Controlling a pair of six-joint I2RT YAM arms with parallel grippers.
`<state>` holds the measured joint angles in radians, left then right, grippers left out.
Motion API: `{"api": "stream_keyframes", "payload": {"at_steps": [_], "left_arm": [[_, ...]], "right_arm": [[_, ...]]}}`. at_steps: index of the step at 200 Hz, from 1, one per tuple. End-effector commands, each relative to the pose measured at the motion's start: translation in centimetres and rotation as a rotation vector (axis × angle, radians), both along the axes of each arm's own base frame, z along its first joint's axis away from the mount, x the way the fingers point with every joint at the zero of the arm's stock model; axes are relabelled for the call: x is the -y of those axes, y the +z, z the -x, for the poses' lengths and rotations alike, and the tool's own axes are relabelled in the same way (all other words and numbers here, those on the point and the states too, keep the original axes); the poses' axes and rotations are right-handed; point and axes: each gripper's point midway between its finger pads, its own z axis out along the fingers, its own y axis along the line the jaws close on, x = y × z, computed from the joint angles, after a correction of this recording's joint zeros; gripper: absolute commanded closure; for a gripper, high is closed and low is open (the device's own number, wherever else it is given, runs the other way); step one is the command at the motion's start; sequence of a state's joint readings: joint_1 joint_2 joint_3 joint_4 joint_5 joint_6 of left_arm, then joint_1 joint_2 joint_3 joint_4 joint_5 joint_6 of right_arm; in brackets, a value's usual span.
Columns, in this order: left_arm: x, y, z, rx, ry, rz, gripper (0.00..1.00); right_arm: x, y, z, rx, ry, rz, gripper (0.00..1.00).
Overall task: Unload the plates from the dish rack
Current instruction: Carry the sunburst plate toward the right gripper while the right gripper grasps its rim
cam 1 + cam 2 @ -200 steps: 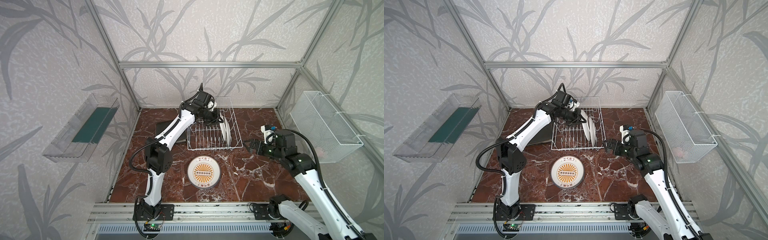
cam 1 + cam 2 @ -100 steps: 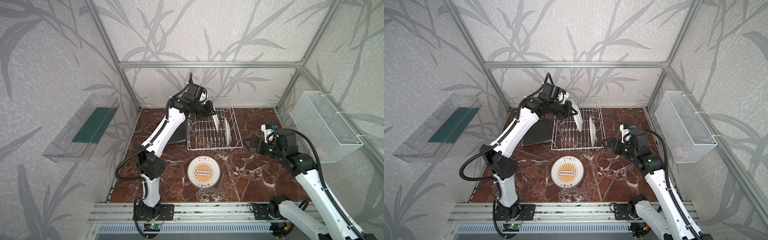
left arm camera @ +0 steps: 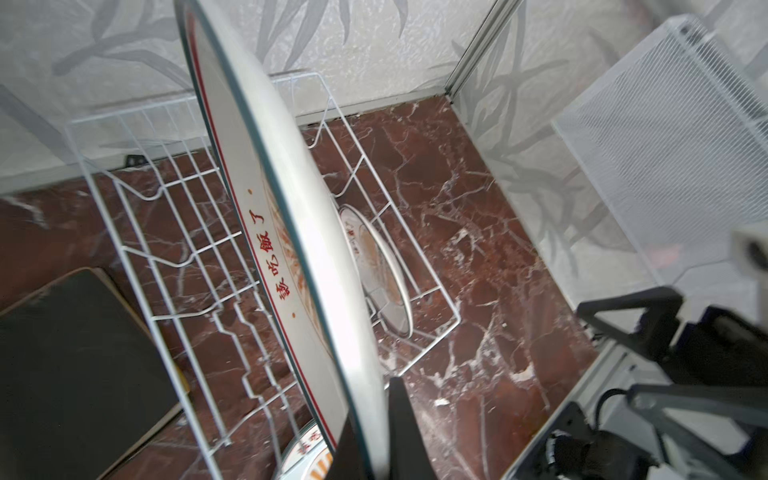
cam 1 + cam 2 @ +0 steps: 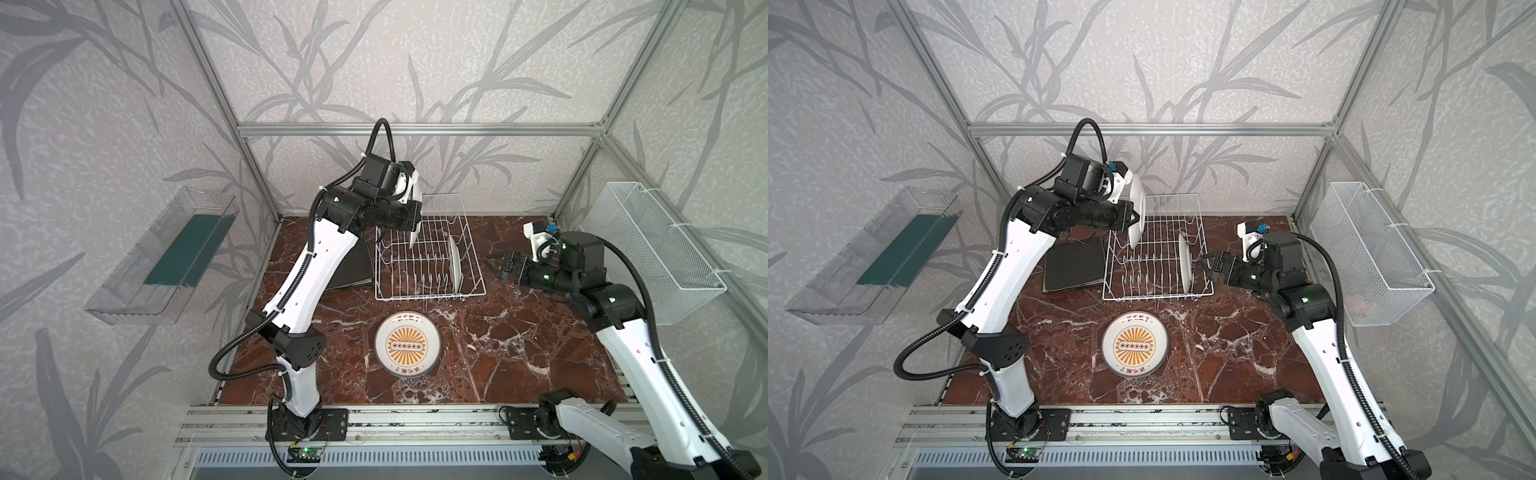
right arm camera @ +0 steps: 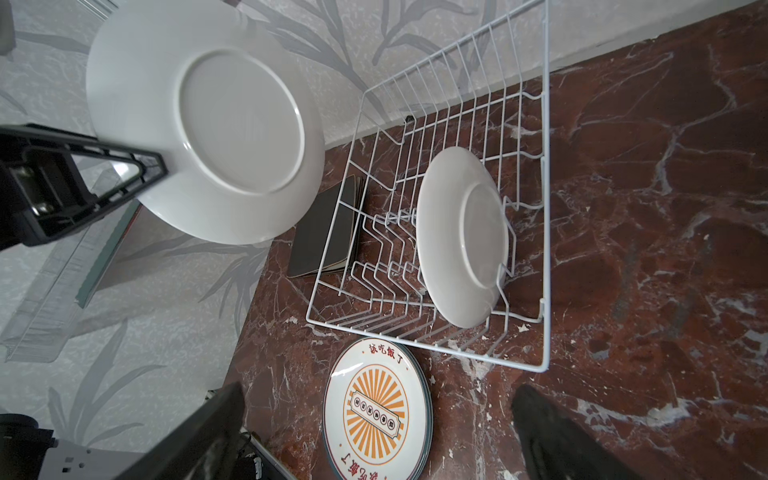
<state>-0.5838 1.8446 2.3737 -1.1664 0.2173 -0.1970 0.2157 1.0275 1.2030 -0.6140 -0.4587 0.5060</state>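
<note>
Since a second ago, when my left fingers (image 4: 415, 218) were down among the tines with two plates standing there, they have drawn a round white plate (image 4: 414, 239) up and clear of the dish rack (image 4: 430, 296). In both top views it hangs on edge over the rack's 11 o'clock side. One standing plate (image 4: 455, 266) remains at the rack's 3 o'clock end, so I judge the unloading nearly done. A stack of round plates (image 4: 407, 344) lies on the desk (image 4: 519, 353) at the rack's 6 o'clock, with black square plates (image 4: 353, 270) at its 9 o'clock. My right fingers (image 4: 500, 268) wait at 3 o'clock, spread wide and touching nothing.

From the left wrist, my fingers (image 3: 401, 432) pinch the plate's rim tight.

From the right wrist, the round white plate (image 5: 208, 124) shows its bare underside, and my right fingers gape empty, as before.
</note>
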Motion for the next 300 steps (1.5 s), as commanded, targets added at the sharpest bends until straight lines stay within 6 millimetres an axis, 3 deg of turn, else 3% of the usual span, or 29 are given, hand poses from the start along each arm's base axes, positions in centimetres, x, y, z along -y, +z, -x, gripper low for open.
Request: {"api": "stream_keyframes", "payload": {"at_steps": [1, 46, 85, 134, 167, 215, 300], "left_arm": [[-2.6, 0.4, 1.7, 0.156, -0.086, -0.262, 1.0], [-2.9, -0.3, 3.3, 0.374, -0.243, -0.519, 1.0], [-1.5, -1.2, 4.8, 0.631, -0.388, -0.7, 1.0], [-0.5, -3.2, 6.1, 0.808, -0.524, -0.886, 1.0], [-0.3, -3.9, 5.8, 0.924, -0.542, -1.025, 1.0], [0.7, -3.1, 6.1, 1.03, -0.522, -1.008, 1.0], [1.0, -6.2, 7.2, 0.982, -0.62, -1.021, 1.0]], "right_arm": [[-0.4, 1.3, -0.1, -0.001, 0.024, -0.024, 0.0], [-1.4, 2.7, -1.3, -0.014, 0.04, -0.092, 0.01], [-2.3, 3.9, -3.2, -0.046, 0.039, -0.137, 0.0], [-4.1, 4.3, -4.7, -0.082, 0.094, -0.146, 0.11], [-5.3, 3.2, -5.3, -0.144, 0.092, -0.159, 0.17], [-6.9, 0.7, -6.3, -0.221, 0.097, -0.125, 0.35], [-8.1, -2.0, -6.8, -0.296, 0.112, -0.082, 0.74]]}}
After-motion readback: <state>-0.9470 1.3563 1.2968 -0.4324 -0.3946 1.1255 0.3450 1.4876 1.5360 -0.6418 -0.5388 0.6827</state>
